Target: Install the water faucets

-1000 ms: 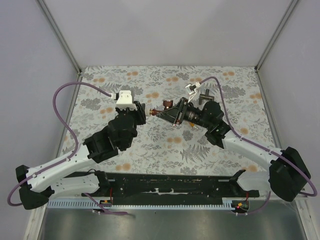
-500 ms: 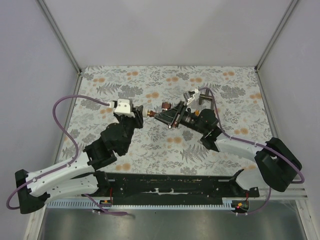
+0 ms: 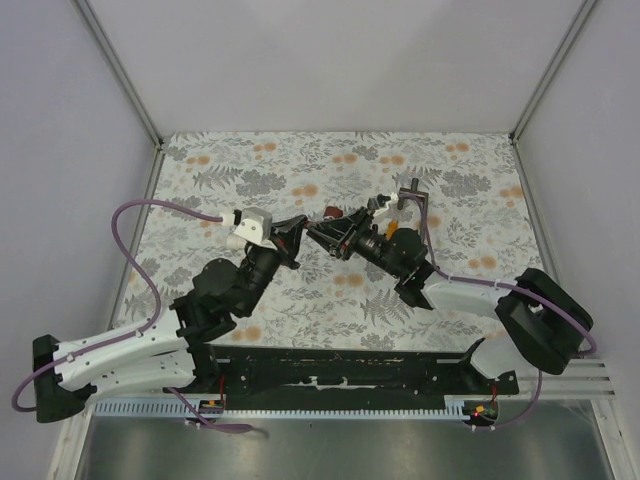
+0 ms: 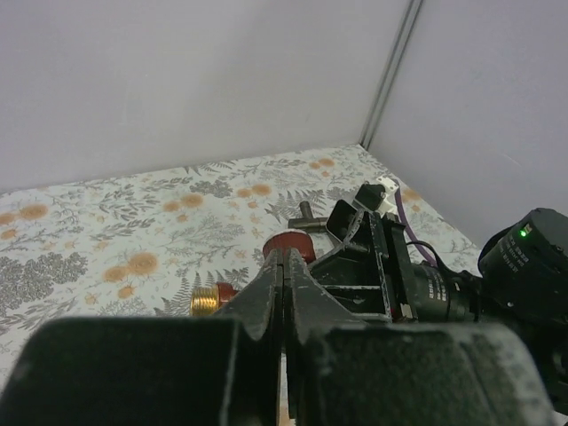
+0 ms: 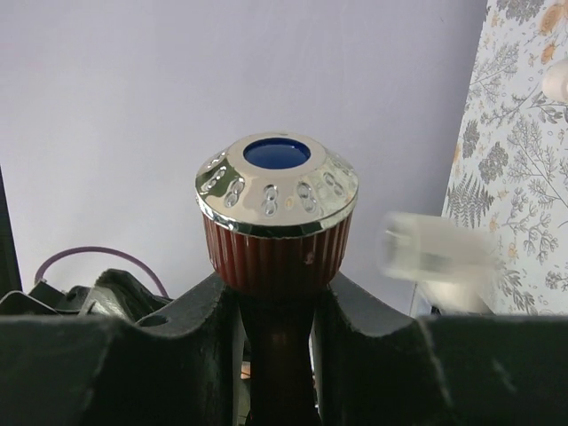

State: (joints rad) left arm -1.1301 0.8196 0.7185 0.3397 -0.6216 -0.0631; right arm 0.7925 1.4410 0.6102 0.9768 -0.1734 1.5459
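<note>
Top external view: the right claw [image 3: 335,229] is clamped on the reddish-brown faucet [image 3: 329,214] near the middle of the frame, above the flowered tabletop [image 3: 470,180]. The left claw [image 3: 292,232] lies just to the left of it, tip towards tip. In the left wrist view the fingers [image 4: 266,297] of the left claw are pressed together with nothing seen between them. Behind them the faucet's red knob and its brassy threaded end [image 4: 205,302] can be made out, the thread at the lower left. Whether the left claw touches the faucet cannot be told.

In the right wrist view the faucet's stem is gripped between the right claw's fingers, with the chrome-capped, blue-centred knob standing just above them. A blurred whitish object [image 5: 435,253] shows to the right of the knob; it is too smeared to be named.

A dark T-shaped tool [image 3: 410,190] stands at the upper right of the top view, near the right arm.

As judged from these views, the task is at an early stage. One faucet is lifted and presented, but no thread is seen entered into any fitting. What may be an orange faucet shows just beyond the right claw's fingers in the top view. Mating and screwing in appear to remain for both.
</note>
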